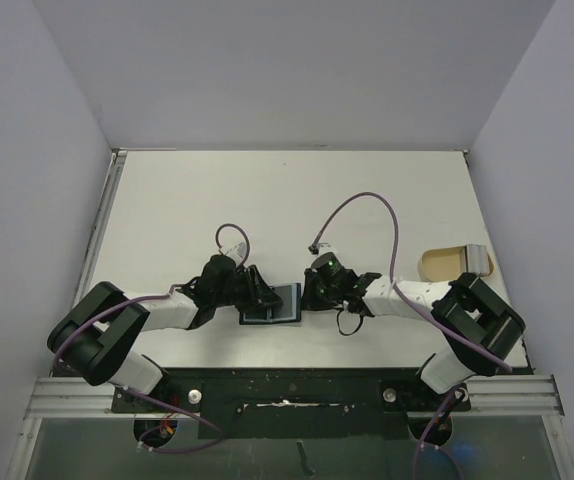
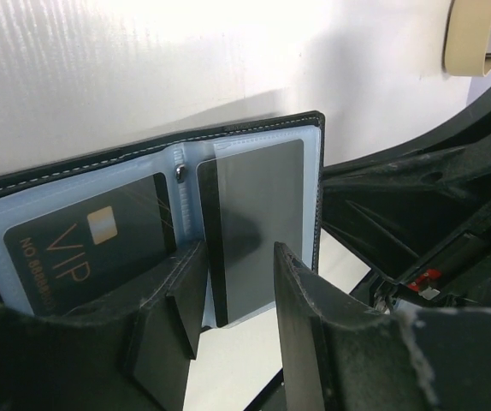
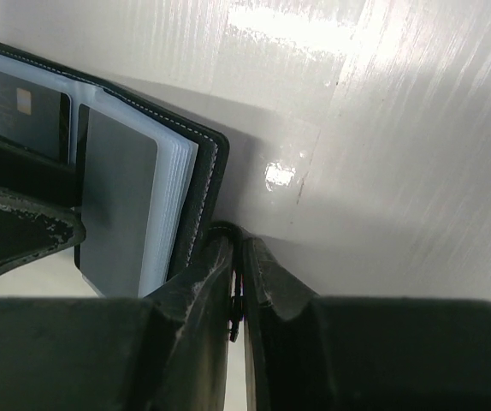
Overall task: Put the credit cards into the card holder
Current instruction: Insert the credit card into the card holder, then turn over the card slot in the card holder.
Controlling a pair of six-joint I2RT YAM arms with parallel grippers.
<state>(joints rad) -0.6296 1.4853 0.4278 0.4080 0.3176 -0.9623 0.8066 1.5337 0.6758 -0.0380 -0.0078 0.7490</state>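
The black card holder (image 1: 279, 301) lies open on the table between both arms, its clear sleeves (image 2: 186, 171) showing. A dark card printed VIP (image 2: 91, 244) sits in the left sleeve. A plain grey credit card (image 2: 258, 214) is in the right sleeve, also seen as the grey card (image 3: 117, 197) in the right wrist view. My left gripper (image 2: 239, 250) is open, its fingers astride that card's near end and nothing clamped between them. At the holder's right edge my right gripper (image 3: 238, 238) is shut on the thin black snap tab.
A tan shallow tray (image 1: 455, 262) stands at the table's right edge, and the same tray (image 2: 476, 38) shows in the left wrist view. The right arm's black body (image 2: 434, 214) is close beside the holder. Purple cables loop over both arms.
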